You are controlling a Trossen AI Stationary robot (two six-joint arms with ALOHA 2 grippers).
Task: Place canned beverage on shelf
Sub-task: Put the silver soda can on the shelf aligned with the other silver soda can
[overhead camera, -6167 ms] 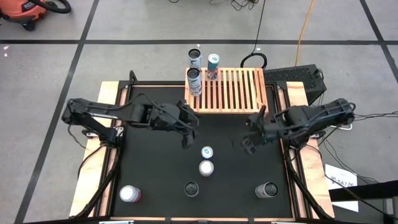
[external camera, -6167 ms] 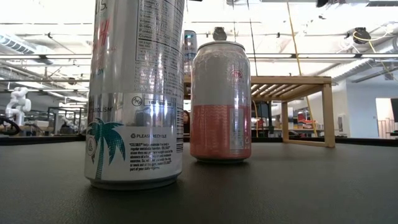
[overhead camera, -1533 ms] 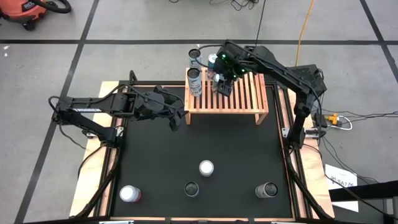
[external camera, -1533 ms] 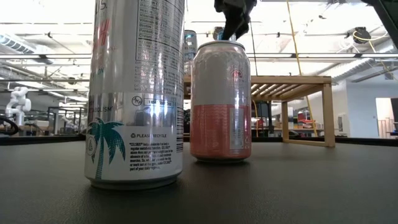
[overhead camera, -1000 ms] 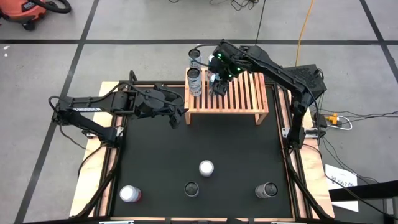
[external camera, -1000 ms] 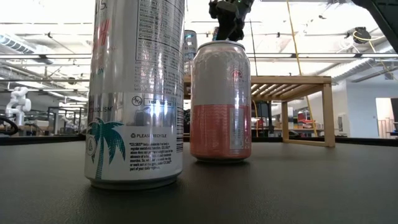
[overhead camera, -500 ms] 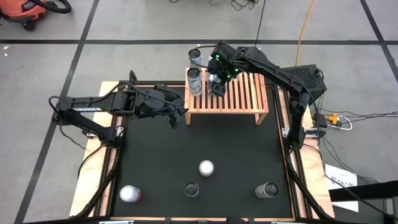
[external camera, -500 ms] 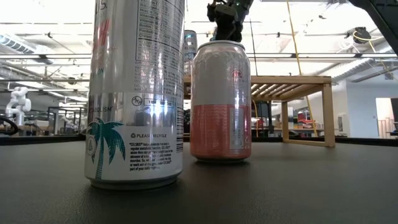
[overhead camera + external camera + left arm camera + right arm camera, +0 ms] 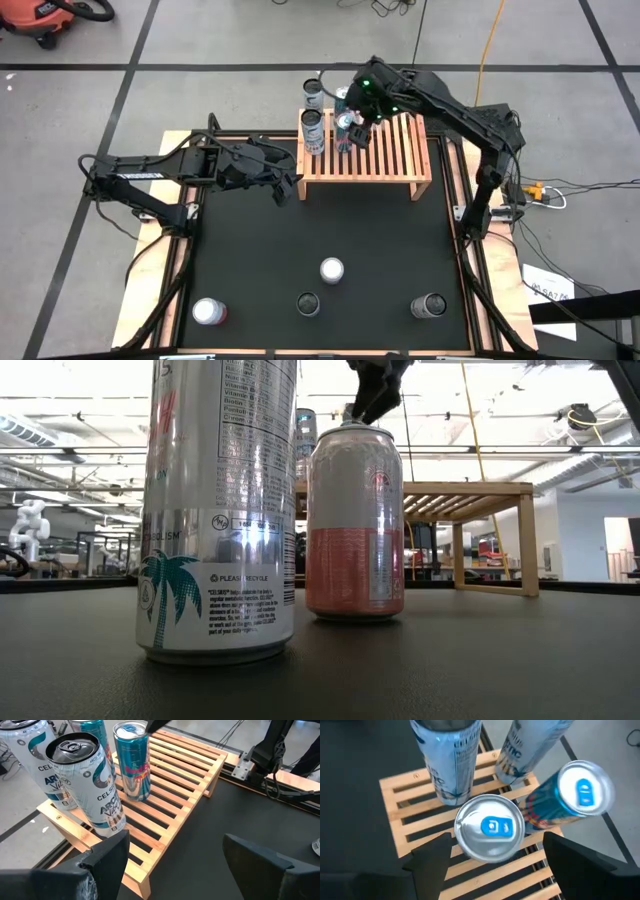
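Note:
The shelf (image 9: 385,150) is a light-wood slatted rack at the table's far edge. A slim blue can (image 9: 490,827) stands upright on the slats; it also shows in the left wrist view (image 9: 132,762) and the high view (image 9: 345,123). My right gripper (image 9: 492,857) is open just above this can, one finger on either side of its top with a gap to each. Another blue can (image 9: 582,790) and two tall white cans (image 9: 452,755) (image 9: 530,745) stand on the shelf's left part. My left gripper (image 9: 288,188) is open and empty near the shelf's left front corner.
Several cans stand on the black table near its front edge: a white-topped one (image 9: 331,269), a dark one (image 9: 308,303), a grey one (image 9: 428,305) and a red one (image 9: 209,312). The right part of the shelf's slats (image 9: 200,765) is bare.
My right gripper has moved from over the table to over the shelf's left part. The slim blue can stays upright on the slats below it.

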